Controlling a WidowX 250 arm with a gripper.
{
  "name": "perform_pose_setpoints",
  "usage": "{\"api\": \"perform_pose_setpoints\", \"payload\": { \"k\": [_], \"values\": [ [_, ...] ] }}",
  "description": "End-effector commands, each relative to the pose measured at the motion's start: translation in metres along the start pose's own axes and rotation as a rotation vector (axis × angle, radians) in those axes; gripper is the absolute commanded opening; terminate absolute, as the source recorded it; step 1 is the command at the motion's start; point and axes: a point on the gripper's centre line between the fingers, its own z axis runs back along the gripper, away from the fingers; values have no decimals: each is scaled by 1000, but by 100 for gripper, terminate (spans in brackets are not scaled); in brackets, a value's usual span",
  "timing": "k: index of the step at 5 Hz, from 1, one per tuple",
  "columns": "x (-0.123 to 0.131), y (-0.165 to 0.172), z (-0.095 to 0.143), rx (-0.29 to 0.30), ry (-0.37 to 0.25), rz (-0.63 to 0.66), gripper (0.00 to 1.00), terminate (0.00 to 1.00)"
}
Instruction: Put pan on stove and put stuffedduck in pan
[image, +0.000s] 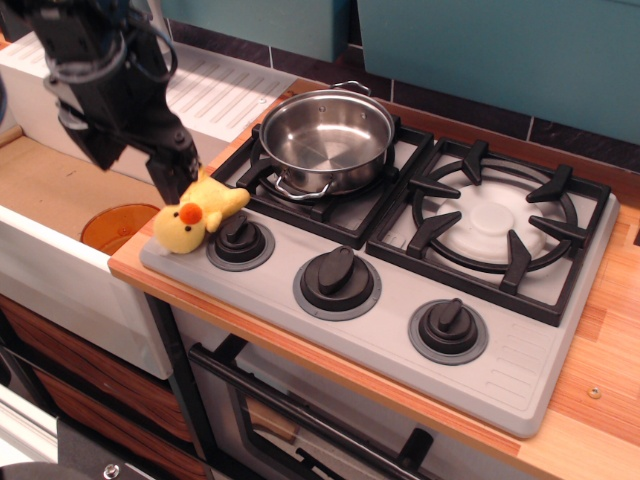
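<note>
No readable writing. Black claw (140, 165) lowered just left of the stove (400, 300), fingers spread, one touching stuffedduck (195, 215) at the stove's left edge; pan (327, 140) on left burner.

At upper left the pincer (135, 165) is dark and bulky; its fingertips merge with the shadow, so the jaw gap cannot be read, and the arm above runs off the top edge. It covers part of the duck. The counter (600, 400) is cut by the right edge
</note>
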Motion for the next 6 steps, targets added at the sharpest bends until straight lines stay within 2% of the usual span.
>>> {"api": "perform_pose_setpoints", "payload": {
  "k": [1, 2, 3, 5, 6],
  "values": [
    [10, -9, -23, -32, -104, 7, 100, 0],
    [15, -13, -42, -45, -130, 10, 100, 0],
    [21, -11, -56, -41, -115, 8, 100, 0],
    [19, -12, -66, -44, -83, 16, 100, 0],
    [19, -17, -66, -47, -54, 30, 0, 0]
  ]
}}
